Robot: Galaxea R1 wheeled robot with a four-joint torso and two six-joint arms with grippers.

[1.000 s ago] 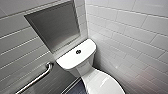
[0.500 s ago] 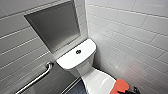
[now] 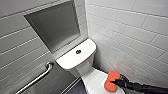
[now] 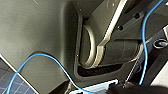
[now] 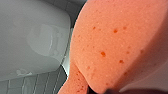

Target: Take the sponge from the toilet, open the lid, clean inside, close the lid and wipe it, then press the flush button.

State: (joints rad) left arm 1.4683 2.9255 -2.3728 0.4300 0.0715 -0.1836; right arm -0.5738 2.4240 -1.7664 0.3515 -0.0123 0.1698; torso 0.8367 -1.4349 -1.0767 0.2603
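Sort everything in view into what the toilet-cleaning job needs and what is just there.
Job: sponge, held in the right gripper; toilet; lid; flush button.
Just there: grab bar; recessed wall panel; tiled wall.

lid (image 3: 93, 82) cut off below, grab rail (image 3: 37, 78) cropped

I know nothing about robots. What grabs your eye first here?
The bright orange sponge, held in the dark right claw above the white toilet at the head view's lower right. Next, the cistern with its dark round button, below a grey recess in the tiled wall.
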